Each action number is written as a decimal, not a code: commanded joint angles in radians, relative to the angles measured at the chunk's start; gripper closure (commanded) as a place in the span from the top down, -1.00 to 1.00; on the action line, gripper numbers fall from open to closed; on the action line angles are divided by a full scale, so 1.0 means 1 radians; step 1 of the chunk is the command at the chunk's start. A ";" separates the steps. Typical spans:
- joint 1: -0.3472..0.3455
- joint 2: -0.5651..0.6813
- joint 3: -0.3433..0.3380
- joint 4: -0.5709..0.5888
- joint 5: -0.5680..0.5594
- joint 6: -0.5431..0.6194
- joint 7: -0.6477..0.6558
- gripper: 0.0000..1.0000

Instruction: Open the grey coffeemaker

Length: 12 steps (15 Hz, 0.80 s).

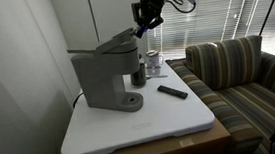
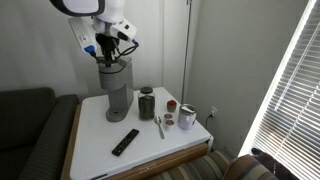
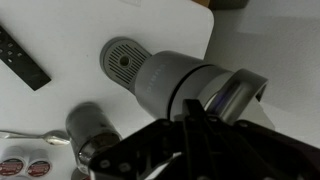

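The grey coffeemaker (image 1: pixel 107 75) stands on the white table (image 1: pixel 133 136) and shows in both exterior views (image 2: pixel 115 88). Its top lid (image 1: pixel 120 39) is tilted up at the front. In the wrist view I look down on its round base plate (image 3: pixel 124 62), its body (image 3: pixel 178 82) and a shiny opening under the raised lid (image 3: pixel 236 95). My gripper (image 1: pixel 143 24) (image 2: pixel 110 48) is at the lid's front edge. Its dark fingers (image 3: pixel 196 140) are pressed together, with nothing visible between them.
A glass jar (image 2: pixel 147 103) (image 3: pixel 90 130) stands beside the machine. A black remote (image 1: pixel 173 91) (image 2: pixel 125 142), a spoon (image 2: pixel 160 126), small coffee pods (image 2: pixel 170 105) and a white mug (image 2: pixel 187 117) lie on the table. A sofa (image 1: pixel 248 77) adjoins the table's edge.
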<state>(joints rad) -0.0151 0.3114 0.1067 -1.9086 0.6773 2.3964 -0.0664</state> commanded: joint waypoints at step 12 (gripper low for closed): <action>0.007 -0.051 0.028 -0.015 0.045 0.136 -0.029 -1.00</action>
<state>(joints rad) -0.0106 0.2915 0.1235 -1.9039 0.6803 2.4885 -0.0667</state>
